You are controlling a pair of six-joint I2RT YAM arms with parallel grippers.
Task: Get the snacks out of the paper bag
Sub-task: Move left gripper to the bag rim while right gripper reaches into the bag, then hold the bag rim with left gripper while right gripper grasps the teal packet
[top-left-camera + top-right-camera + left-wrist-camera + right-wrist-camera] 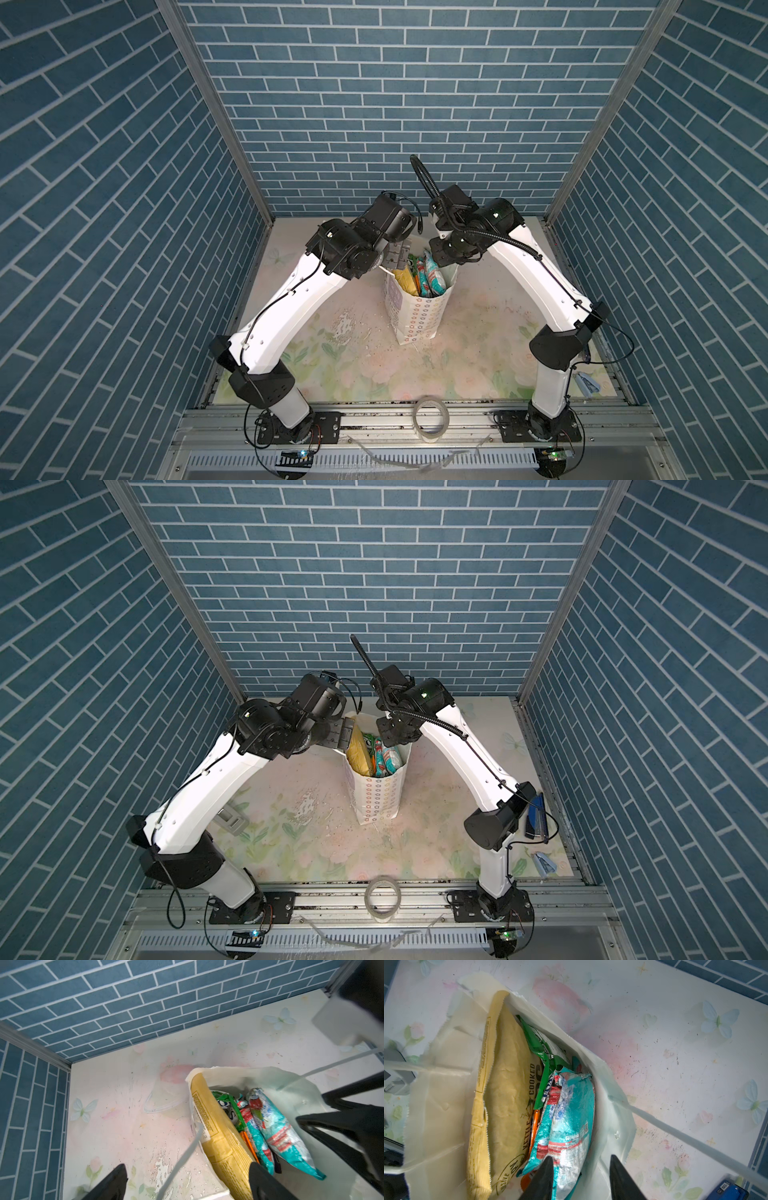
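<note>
The white paper bag [415,320] [376,796] stands upright mid-table with its mouth open. The snacks stand packed inside: a yellow chips bag [218,1126] [506,1084], a green packet [542,1043], an orange one [535,1122] and teal packets [276,1128] [571,1118]. My left gripper [188,1165] [395,259] is open wide at the bag's left rim. One finger is outside the wall, the other over the chips bag, with a string handle [182,1159] running between them. My right gripper [581,1157] [440,253] is open inside the mouth, one finger lying over a teal packet, the other near the bag's wall.
A clear tape roll [431,419] lies on the front rail. A dark blue stapler-like object [536,816] and a small light blue item [544,862] sit at the right edge by the right arm. A grey object [230,818] lies under the left arm. Brick walls close in three sides.
</note>
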